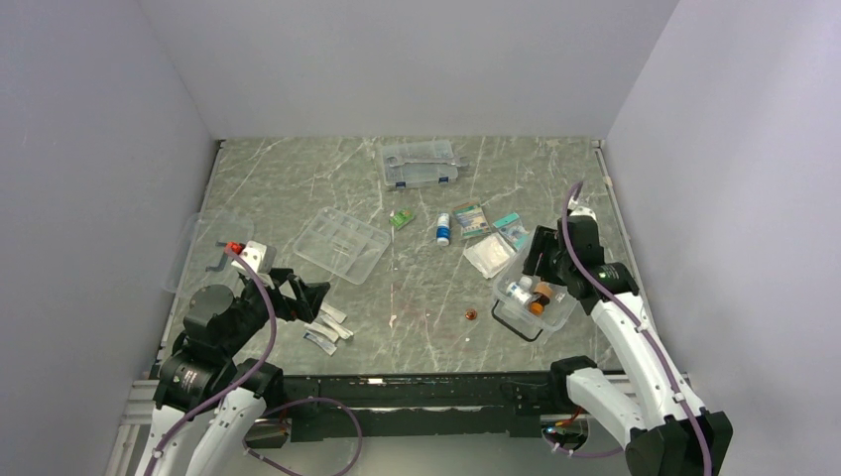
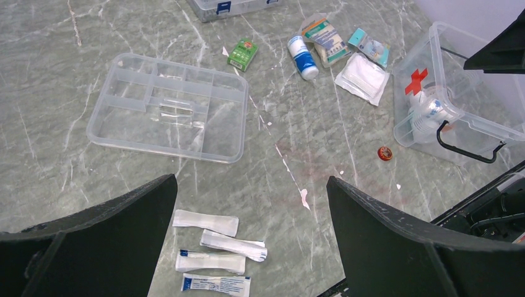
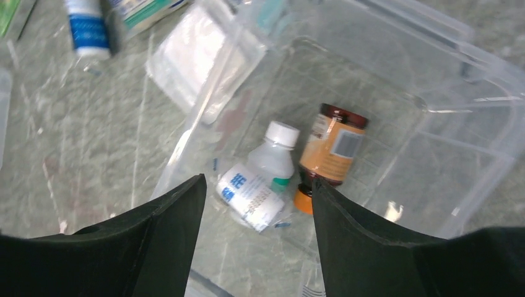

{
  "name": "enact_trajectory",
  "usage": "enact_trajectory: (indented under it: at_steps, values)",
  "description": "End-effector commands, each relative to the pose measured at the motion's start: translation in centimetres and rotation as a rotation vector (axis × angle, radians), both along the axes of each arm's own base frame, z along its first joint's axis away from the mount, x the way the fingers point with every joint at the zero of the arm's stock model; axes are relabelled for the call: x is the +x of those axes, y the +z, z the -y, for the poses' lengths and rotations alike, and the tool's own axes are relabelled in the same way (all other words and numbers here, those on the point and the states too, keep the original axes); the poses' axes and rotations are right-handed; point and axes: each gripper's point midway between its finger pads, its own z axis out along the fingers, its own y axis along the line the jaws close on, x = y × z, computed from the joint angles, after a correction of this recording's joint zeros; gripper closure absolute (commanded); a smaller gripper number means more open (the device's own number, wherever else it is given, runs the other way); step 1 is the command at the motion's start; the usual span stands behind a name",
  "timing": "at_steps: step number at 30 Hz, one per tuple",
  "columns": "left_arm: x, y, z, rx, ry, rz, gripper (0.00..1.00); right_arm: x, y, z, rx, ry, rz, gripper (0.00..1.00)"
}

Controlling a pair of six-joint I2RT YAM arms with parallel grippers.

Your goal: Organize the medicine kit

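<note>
The clear medicine kit box [image 1: 557, 315] stands at the right, its red cross showing in the left wrist view [image 2: 416, 81]. Inside lie a white bottle [image 3: 275, 158], a white item with blue print [image 3: 249, 197] and a brown bottle with an orange cap [image 3: 334, 147]. My right gripper [image 3: 258, 179] is open and empty just above the box [image 1: 540, 263]. The divided tray [image 1: 342, 244] lies empty at centre left. The clear lid with a black handle [image 1: 202, 250] lies at far left. My left gripper [image 1: 303, 295] is open and empty above several white packets [image 2: 213, 247].
Between tray and box lie a green packet [image 1: 402, 219], a blue-and-white bottle [image 1: 442, 229], two small flat plastic packets, a gauze packet [image 1: 489, 256] and a small red cap [image 1: 470, 315]. A flat case with blue latches [image 1: 420, 164] sits at the back.
</note>
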Motion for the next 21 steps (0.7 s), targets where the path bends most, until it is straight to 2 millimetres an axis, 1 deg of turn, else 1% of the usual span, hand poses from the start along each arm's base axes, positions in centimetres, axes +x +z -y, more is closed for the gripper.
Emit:
enact_trajectory:
  at_steps: [1,3,4,5,7,9,11,14,21]
  values:
    - [0.1,1.3,0.2,-0.017,-0.003,0.021,0.01,0.6,1.1,-3.2,0.075,0.21,0.036,0.35]
    - [0.1,1.2,0.2,-0.017,-0.003,0.02,0.01,0.5,1.0,-3.6,0.089,0.231,0.019,0.39]
    - [0.1,1.2,0.2,-0.017,-0.003,0.018,0.01,0.5,1.2,-3.9,0.101,0.237,0.021,0.39]
    - [0.1,1.2,0.2,-0.016,-0.004,0.017,0.01,0.7,2.0,-4.1,0.115,0.243,0.043,0.39]
    - [0.1,1.2,0.3,-0.016,-0.008,0.014,0.01,1.0,3.8,-4.7,0.141,0.258,0.106,0.39]
    - [0.2,1.1,0.3,-0.015,-0.01,0.011,0.01,1.5,6.5,-5.3,0.168,0.281,0.186,0.39]
    - [0.2,1.0,0.3,-0.014,-0.01,0.008,0.01,2.0,8.6,-5.8,0.185,0.303,0.23,0.38]
    - [0.3,0.9,0.4,-0.012,-0.009,0.002,0.01,2.9,10.7,-6.3,0.193,0.32,0.243,0.37]
    - [0.5,0.8,0.3,-0.006,-0.001,-0.006,0.01,6.4,12.4,-8.1,0.21,0.345,0.213,0.36]
